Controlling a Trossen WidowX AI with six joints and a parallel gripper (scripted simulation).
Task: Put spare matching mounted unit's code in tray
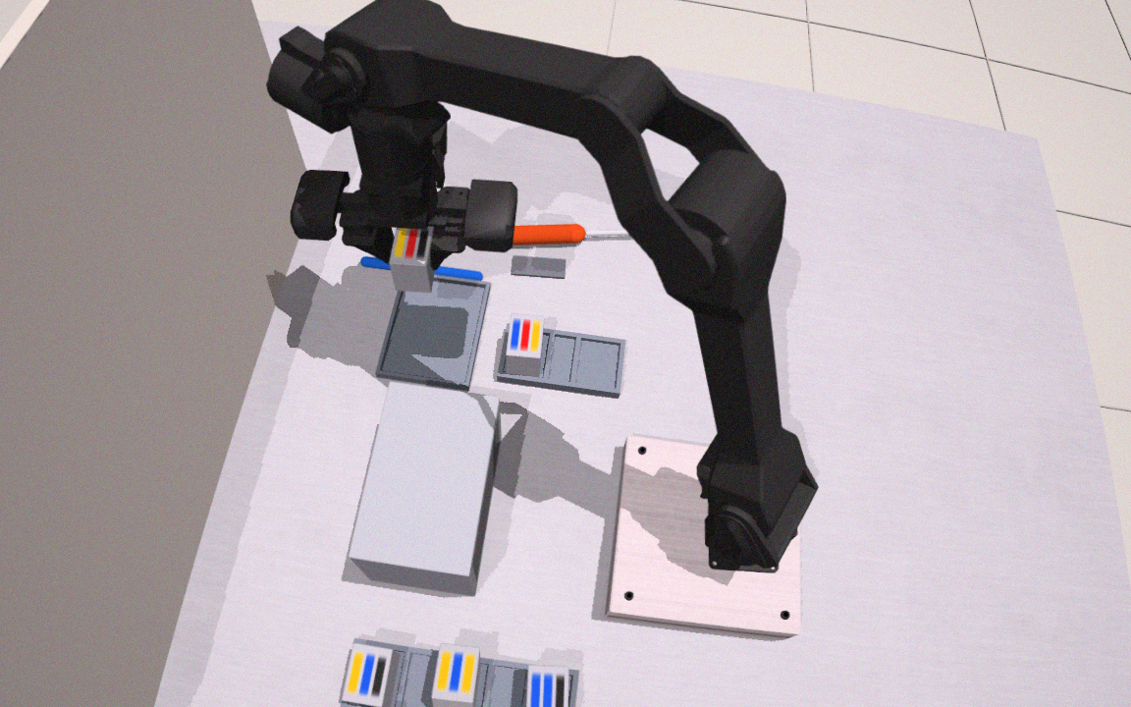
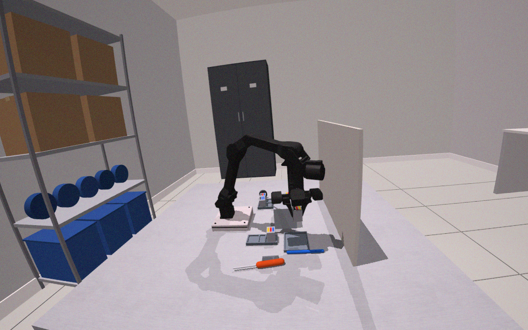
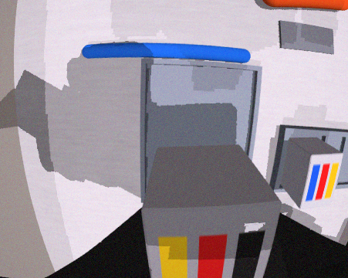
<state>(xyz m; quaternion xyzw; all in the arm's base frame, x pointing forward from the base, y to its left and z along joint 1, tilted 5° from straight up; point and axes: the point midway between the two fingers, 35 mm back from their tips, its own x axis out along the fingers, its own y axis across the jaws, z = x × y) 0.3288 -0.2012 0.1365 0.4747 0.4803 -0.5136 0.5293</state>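
My gripper [image 1: 409, 239] [image 2: 297, 205] [image 3: 201, 210] is shut on a grey spare cube [image 1: 413, 274] [image 3: 210, 181] with a yellow, red and black stripe code. It holds the cube in the air above the flat grey tray [image 1: 389, 352] [image 2: 296, 247] [image 3: 146, 123], over the tray's end by the blue pen. A second spare [image 1: 523, 338] [image 3: 318, 175] [image 2: 271, 228] with blue, red and yellow stripes sits in a small grey rack [image 1: 591, 360]. A plain grey box [image 1: 424, 483] stands just beyond the tray's other end; no code shows on it.
A blue pen [image 1: 464, 274] [image 3: 163, 52] [image 2: 305, 251], an orange screwdriver [image 1: 548, 234] [image 2: 270, 263] and a small grey plate [image 1: 539, 265] lie by the tray. An upright panel [image 2: 339, 184] stands close beside it. Three more striped spares [image 1: 456, 673] sit in a rack beyond the grey box.
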